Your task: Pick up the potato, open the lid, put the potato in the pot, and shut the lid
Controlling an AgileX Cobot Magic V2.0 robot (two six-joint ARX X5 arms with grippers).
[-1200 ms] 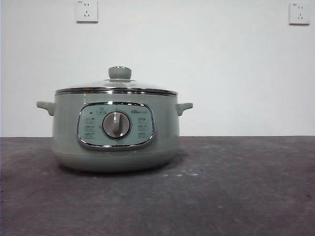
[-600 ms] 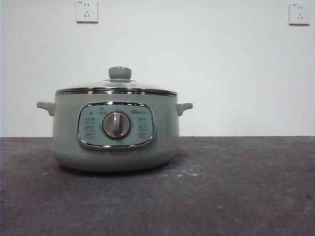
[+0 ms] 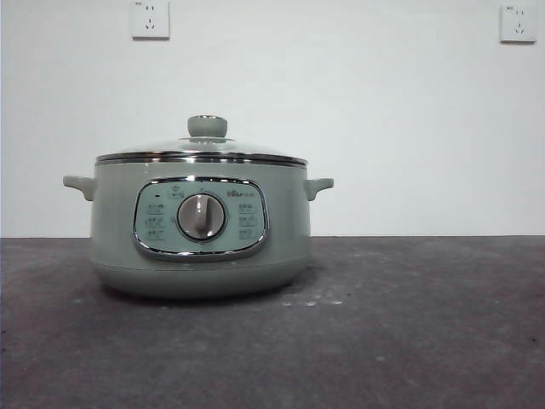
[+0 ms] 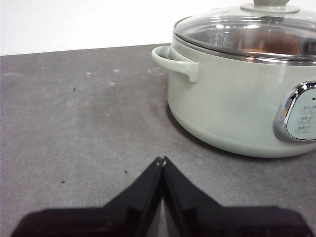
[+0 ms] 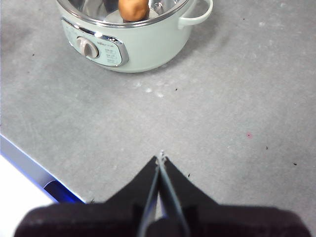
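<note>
The sage-green pot [image 3: 200, 247] stands on the dark table, left of centre in the front view. The glass lid [image 3: 201, 152] with its green knob [image 3: 207, 126] sits shut on it. The orange-brown potato [image 5: 133, 9] lies inside the pot [image 5: 143, 49], seen from above in the right wrist view; a brownish patch shows through the lid [image 4: 247, 37] in the left wrist view. My left gripper [image 4: 162, 160] is shut and empty, low over the table beside the pot's side handle [image 4: 175, 61]. My right gripper [image 5: 161, 158] is shut and empty, well back from the pot. Neither arm shows in the front view.
Two wall sockets [image 3: 150, 19] [image 3: 518, 23] hang on the white wall behind. The table's edge with a blue strip [image 5: 29, 168] runs close by the right gripper. Grey tabletop [image 3: 409, 341] stretches to the right of the pot.
</note>
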